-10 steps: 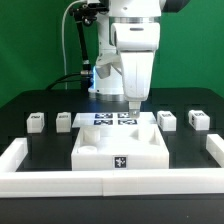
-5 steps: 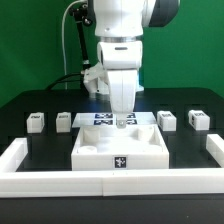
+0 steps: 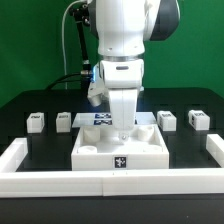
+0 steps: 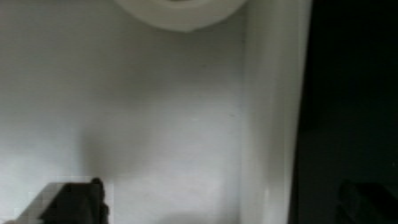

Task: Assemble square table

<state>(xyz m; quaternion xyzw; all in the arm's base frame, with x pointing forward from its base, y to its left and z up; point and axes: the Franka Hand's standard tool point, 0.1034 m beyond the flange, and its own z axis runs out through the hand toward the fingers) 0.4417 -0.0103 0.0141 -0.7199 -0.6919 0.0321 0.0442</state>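
Trouble most likely from a sloppy pinch on the tabletop point(image 3: 118, 150). Sits hollow side up in the middle of the black table point(image 3: 30, 100), just in front of the marker board point(image 3: 103, 117), with the four legs point(image 3: 65, 121) lined up two and two either side, none fitted yet. Looks like light plastic on a smooth top, so probably easy to shove. Closing with one tip riding on top of the wall instead of beside it could tip or skate the whole thing back into the marker board or sideways into the legs. Biting too shallow could let it slip out on the lift. Grabbing right at one edge also risks droop or twist once off the table.

Now the hand point(image 3: 122, 128): spread wide but not fully, gripping nothing, low over the tabletop's back wall. Going by the wrist view, seems to straddle that wall, with one dark finger point(image 4: 71, 203) over the white inside and the other hard to make out against the black. Can't tell whether either tip touches plastic yet.
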